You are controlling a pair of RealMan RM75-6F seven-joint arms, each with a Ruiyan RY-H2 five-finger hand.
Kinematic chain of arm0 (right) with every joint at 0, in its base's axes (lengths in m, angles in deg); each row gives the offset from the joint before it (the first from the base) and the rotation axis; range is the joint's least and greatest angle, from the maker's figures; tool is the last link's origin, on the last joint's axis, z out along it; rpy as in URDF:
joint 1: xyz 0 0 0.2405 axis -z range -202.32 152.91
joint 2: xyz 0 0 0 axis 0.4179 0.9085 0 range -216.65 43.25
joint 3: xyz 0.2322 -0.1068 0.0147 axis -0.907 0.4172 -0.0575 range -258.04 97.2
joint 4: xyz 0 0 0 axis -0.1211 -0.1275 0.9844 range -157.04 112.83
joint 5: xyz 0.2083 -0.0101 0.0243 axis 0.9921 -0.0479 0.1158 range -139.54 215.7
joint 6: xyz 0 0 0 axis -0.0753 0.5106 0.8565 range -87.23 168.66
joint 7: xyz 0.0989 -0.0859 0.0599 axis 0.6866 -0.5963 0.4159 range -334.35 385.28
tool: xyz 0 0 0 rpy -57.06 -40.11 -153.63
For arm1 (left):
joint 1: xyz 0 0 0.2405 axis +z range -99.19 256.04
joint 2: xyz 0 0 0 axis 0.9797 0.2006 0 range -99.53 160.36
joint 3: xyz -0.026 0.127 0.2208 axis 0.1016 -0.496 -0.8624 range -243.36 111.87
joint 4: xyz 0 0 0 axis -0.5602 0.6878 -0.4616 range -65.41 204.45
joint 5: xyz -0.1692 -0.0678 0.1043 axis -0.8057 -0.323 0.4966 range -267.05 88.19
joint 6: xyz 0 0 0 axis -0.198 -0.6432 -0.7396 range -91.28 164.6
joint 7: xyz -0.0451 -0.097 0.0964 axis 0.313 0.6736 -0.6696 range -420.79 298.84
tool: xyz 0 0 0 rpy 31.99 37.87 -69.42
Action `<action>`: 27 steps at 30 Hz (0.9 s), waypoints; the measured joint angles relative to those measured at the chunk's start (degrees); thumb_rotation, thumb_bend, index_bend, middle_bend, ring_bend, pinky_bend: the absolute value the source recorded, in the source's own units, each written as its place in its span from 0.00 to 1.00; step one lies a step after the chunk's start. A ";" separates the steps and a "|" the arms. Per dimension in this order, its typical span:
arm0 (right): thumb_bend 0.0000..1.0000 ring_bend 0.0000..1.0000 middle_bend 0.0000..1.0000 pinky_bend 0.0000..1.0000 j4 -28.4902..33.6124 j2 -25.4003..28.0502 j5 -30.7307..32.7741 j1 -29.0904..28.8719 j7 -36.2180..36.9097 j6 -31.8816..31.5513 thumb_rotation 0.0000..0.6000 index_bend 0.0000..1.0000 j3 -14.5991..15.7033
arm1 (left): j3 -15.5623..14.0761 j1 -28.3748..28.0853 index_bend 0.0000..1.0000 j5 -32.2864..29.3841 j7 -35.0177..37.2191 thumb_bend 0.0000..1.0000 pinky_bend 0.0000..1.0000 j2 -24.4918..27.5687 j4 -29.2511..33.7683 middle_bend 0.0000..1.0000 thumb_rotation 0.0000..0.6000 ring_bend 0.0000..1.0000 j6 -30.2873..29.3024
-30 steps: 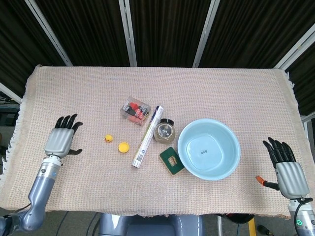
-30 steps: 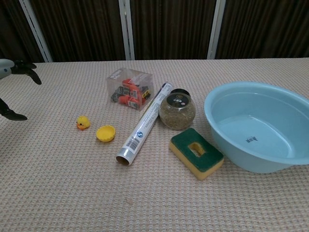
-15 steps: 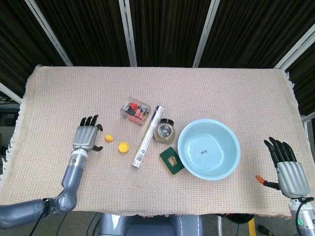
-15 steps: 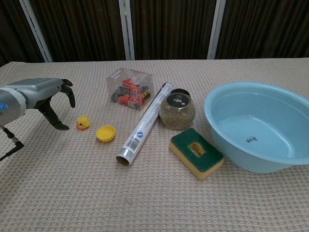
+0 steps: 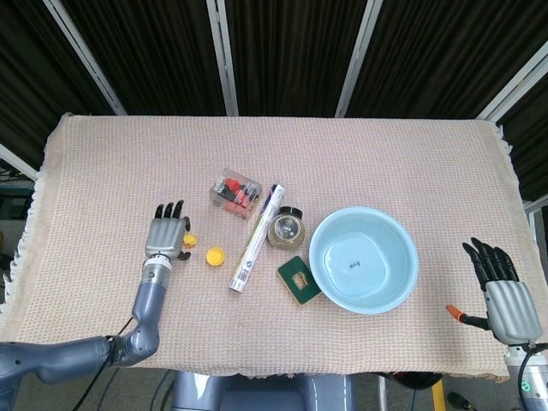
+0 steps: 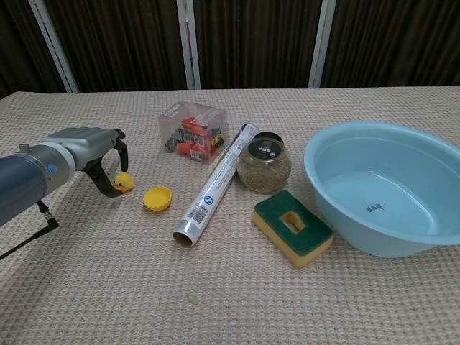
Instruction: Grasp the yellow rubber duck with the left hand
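The small yellow rubber duck [image 5: 189, 241] [image 6: 123, 182] sits on the woven cloth, left of a yellow cap [image 5: 215, 255] [image 6: 157, 198]. My left hand [image 5: 167, 233] [image 6: 95, 149] hovers right beside it on its left, fingers arched over the duck without closing on it. In the chest view the fingertips [image 6: 122, 152] curve down just above and beside the duck. My right hand [image 5: 503, 293] is held open above the table's right front corner, holding nothing.
A clear box of red parts [image 5: 235, 192], a rolled tube [image 5: 255, 236], a lidded glass jar [image 5: 286, 228], a green-and-yellow sponge [image 5: 299, 279] and a pale blue basin [image 5: 402, 288] fill the middle and right. The right hand's thumb has an orange tip.
My left hand has swept right from the table's left side and now stands over the duck. The duck and the right hand have stayed put.
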 measured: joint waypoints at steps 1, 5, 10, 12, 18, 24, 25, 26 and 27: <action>0.05 0.00 0.00 0.03 0.02 0.02 0.01 0.01 0.06 -0.03 1.00 0.02 -0.02 | -0.10 -0.12 0.42 -0.01 0.03 0.28 0.00 -0.27 -0.36 0.00 1.00 0.00 0.04; 0.05 0.00 0.00 0.03 0.07 0.09 0.25 0.00 0.34 0.04 1.00 0.02 -0.13 | -0.48 -0.55 0.43 -0.08 0.26 0.31 0.00 -1.27 -1.80 0.00 1.00 0.00 0.25; 0.05 0.00 0.00 0.03 0.18 0.22 0.42 0.05 0.67 0.01 1.00 0.02 -0.22 | -0.57 -0.96 0.45 -0.13 1.09 0.35 0.00 -2.30 -3.31 0.00 1.00 0.00 0.64; 0.05 0.00 0.00 0.03 0.15 0.24 0.46 0.05 0.74 -0.06 1.00 0.02 -0.31 | -0.76 -1.07 0.45 -0.16 1.17 0.37 0.00 -2.53 -3.69 0.00 1.00 0.00 0.76; 0.05 0.00 0.00 0.03 0.07 0.24 0.46 0.05 0.75 -0.08 1.00 0.02 -0.35 | -0.79 -0.91 0.45 0.86 2.34 0.37 0.00 -2.05 -2.55 0.00 1.00 0.00 0.35; 0.05 0.00 0.00 0.03 0.10 0.15 0.43 0.09 0.50 -0.18 1.00 0.02 -0.36 | -0.94 -0.53 0.45 3.33 3.01 0.37 0.00 0.64 2.58 0.00 1.00 0.00 -1.07; 0.05 0.00 0.00 0.03 0.13 0.15 0.45 0.09 0.43 -0.15 1.00 0.02 -0.35 | -0.97 -0.45 0.45 3.73 3.12 0.37 0.00 1.19 3.71 0.00 1.00 0.00 -1.28; 0.05 0.00 0.00 0.03 0.16 0.13 0.46 0.10 0.31 -0.14 1.00 0.02 -0.33 | -1.02 -0.36 0.45 4.13 3.23 0.37 0.00 1.75 4.90 0.00 1.00 0.00 -1.47; 0.05 0.00 0.00 0.03 0.17 0.12 0.43 0.11 0.22 -0.16 1.00 0.02 -0.32 | -1.12 -0.26 0.46 4.69 3.35 0.37 0.00 2.51 6.51 0.00 1.00 0.00 -1.72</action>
